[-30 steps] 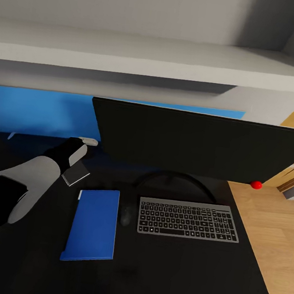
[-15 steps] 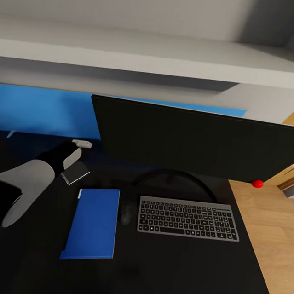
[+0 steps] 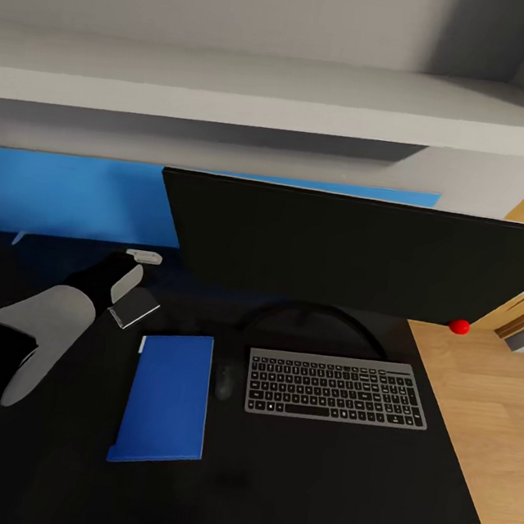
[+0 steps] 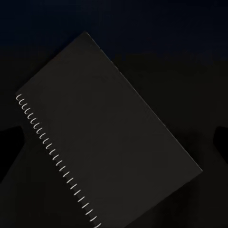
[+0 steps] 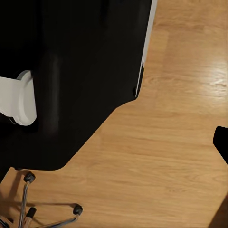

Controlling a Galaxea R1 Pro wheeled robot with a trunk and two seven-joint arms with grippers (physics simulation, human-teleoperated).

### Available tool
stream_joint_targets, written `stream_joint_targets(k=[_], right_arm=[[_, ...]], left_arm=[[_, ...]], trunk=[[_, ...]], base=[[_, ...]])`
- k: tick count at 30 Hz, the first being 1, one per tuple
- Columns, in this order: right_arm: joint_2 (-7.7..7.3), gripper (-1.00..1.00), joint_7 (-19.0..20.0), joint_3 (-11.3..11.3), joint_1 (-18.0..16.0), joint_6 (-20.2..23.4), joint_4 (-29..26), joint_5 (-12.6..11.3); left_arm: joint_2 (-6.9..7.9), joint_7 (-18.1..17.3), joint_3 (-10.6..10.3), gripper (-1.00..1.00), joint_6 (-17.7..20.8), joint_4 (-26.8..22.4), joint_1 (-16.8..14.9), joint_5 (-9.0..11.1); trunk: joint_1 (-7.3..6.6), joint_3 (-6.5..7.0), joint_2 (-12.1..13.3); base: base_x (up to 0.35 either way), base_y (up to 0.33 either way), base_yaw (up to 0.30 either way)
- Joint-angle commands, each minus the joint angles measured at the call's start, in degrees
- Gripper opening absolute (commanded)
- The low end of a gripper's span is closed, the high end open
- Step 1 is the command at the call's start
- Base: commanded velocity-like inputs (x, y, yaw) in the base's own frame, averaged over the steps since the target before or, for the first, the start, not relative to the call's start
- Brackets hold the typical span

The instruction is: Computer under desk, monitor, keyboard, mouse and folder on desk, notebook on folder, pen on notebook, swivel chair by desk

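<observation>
Your left end effector [image 4: 114, 142] hangs over the notebook [image 4: 104, 133], fingers spread wide and empty, because it belongs atop the folder [image 3: 168, 398].

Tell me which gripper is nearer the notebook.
Left. The left gripper hovers right above the spiral notebook on the desk, beside the folder. The right wrist view shows floor and chair casters, well away from the notebook.

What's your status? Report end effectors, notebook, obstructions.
Left end effector poised over spiral notebook, open, not gripping. Right end effector state unclear. Blue folder on desk beside mouse. No obstruction seen.
</observation>
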Motion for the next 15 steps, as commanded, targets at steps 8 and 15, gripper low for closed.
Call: stream_joint_targets(k=[8,15], right_arm=[[0.04,1.00,-0.18,0.25,0.04,-0.22,-0.49,-0.38],[0.04,1.00,-0.20,0.21,0.07,-0.31,-0.58,0.67]], left_arm=[[0.11,0.39,-0.43,1.00,0.20,-0.13,-0.06,0.63],[0.07,0.70,-0.50,1.00,0.24,-0.33,-0.13,0.68]], trunk=[[0.03,-0.27,-0.09],[0.03,-0.82,-0.09]], base=[[0.000,0.000,0.000],[0.000,0.000,0.000]])
